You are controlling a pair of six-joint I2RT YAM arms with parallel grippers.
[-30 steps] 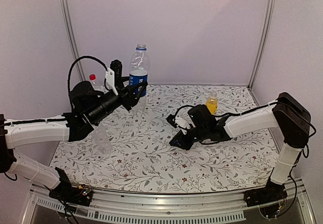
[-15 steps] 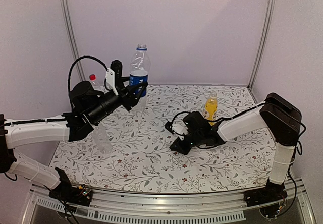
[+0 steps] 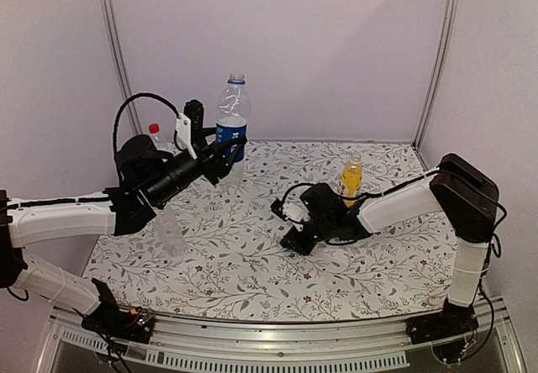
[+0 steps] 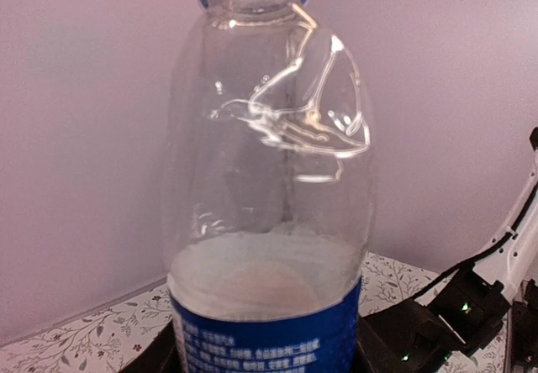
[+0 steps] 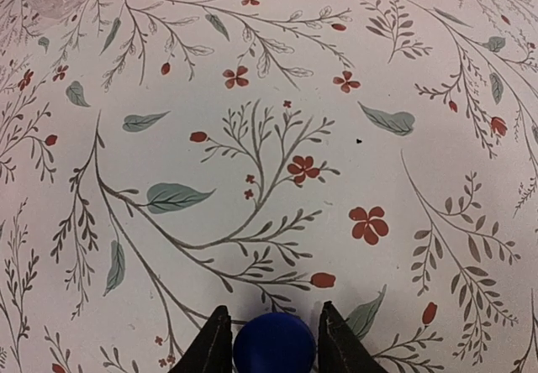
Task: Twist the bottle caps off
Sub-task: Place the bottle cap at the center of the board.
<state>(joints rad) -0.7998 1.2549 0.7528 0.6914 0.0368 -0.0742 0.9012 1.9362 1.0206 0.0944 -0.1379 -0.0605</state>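
Where the right pincer (image 5: pixel 274 339) hangs low over the bench (image 3: pixel 252 281), mid-scene, it has opened around a blue cap (image 5: pixel 274 349). Plain clear bottle (image 3: pixel 171 232) stands near left, under the left arm. Yellow bottle (image 3: pixel 352 177) just beyond the right pincer, apart from it. Farther back, left of centre, left pincer (image 3: pixel 225 153) clamps blue-label bottle (image 4: pixel 267 222) at the label band; neck open. Looks empty, light, thin-walled, likely to crush; label band probably the firmest hold.

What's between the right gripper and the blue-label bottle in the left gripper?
Only bare floral table cover lies between the right gripper, which has let go of a blue cap, and the blue-label bottle; the top view shows it.
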